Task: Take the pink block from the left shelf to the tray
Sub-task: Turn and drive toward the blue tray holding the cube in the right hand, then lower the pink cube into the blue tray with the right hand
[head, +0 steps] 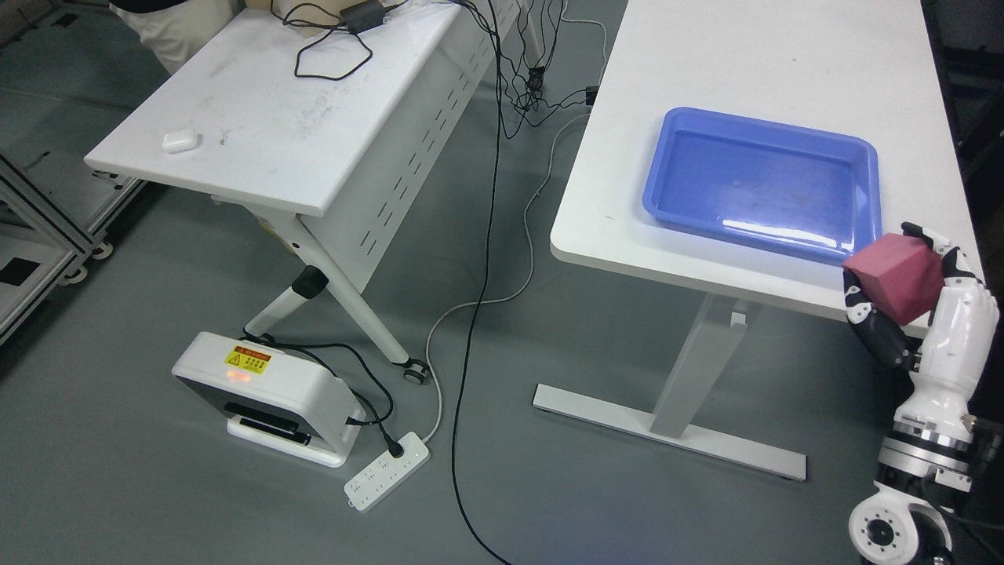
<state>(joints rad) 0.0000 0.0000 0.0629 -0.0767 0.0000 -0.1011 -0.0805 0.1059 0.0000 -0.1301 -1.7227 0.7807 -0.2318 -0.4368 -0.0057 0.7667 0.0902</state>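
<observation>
My right hand (902, 271) rises from the lower right corner, its fingers shut on a pink block (898, 276). The block hangs at the near right corner of a white table (612, 196), just in front of and below the tray's rim. The blue tray (761, 184) lies on that table with nothing in it. The left arm does not show. No shelf is visible except a metal frame (31, 235) at the far left edge.
A second white table (274, 118) stands at the left with cables and a small white case (180, 140) on it. On the floor lie a white device (267, 392), a power strip (388, 471) and long cables (478, 298). A person's trousers (165, 31) show top left.
</observation>
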